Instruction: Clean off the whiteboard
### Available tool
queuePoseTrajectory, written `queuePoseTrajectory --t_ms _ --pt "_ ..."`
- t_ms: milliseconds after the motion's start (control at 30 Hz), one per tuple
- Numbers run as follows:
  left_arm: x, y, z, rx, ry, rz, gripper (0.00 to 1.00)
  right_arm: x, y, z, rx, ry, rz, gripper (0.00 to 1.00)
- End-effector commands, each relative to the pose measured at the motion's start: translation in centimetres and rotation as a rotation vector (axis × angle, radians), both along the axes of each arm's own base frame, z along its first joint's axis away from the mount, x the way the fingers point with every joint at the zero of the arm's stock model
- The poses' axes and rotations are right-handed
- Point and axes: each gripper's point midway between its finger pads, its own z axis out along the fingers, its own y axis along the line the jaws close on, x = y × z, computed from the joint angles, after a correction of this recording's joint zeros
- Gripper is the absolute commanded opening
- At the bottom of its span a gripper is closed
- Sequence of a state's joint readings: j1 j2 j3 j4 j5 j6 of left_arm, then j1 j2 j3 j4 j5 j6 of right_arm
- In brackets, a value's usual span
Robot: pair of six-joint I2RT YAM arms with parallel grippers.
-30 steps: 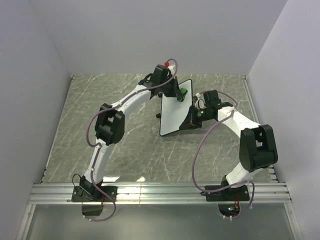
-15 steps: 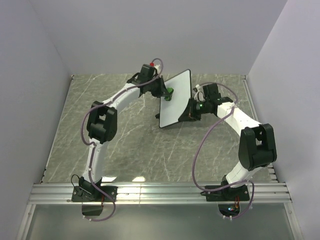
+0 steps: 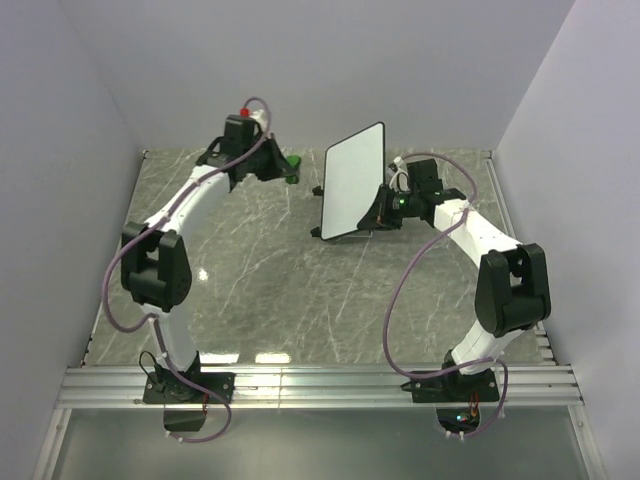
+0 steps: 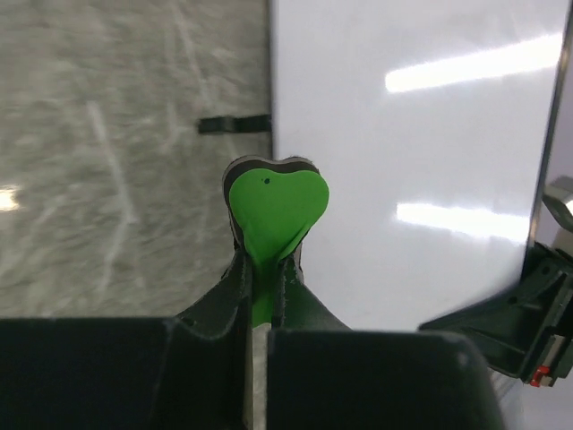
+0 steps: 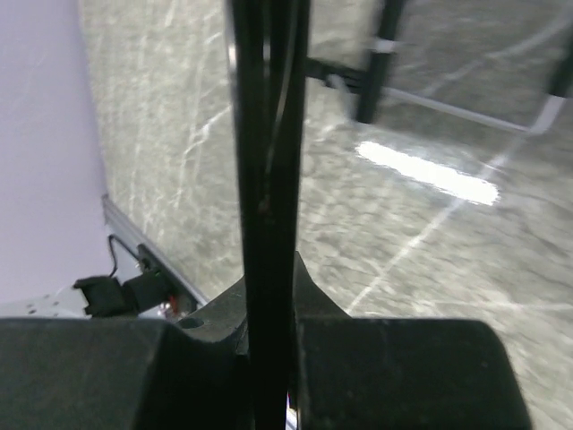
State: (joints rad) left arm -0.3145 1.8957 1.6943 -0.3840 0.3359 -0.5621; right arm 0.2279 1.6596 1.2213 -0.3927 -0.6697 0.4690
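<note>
At upper centre, right hand (image 3: 384,214) clamps the whiteboard (image 3: 353,180) upright, likely presenting its face for wiping; left hand (image 3: 280,166), upper left, pinches a green block (image 3: 293,163) clear of it.

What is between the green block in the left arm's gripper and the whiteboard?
Nothing: in the top external view only a bare strip of marble table separates the green block in the left gripper from the whiteboard.

Small whiteboard (image 3: 353,182), rectangular with rounded corners and a thin black edge, its glossy face blank. Standing almost on edge, face turned leftward, right of centre toward the back.
</note>
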Motion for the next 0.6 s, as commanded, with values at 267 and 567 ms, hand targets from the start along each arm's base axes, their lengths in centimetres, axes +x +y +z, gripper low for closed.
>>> queuePoseTrajectory --t_ms 267,567 --pt "-1.7 8.5 -0.9 0.082 0.027 0.177 0.0 3.3 -3.0 2.7 -0.054 -0.141 -0.056 0.0" --pt "-4.9 10.0 -1.9 0.108 0.048 0.208 0.0 1.7 0.1 4.4 0.004 -0.197 0.029 0.0"
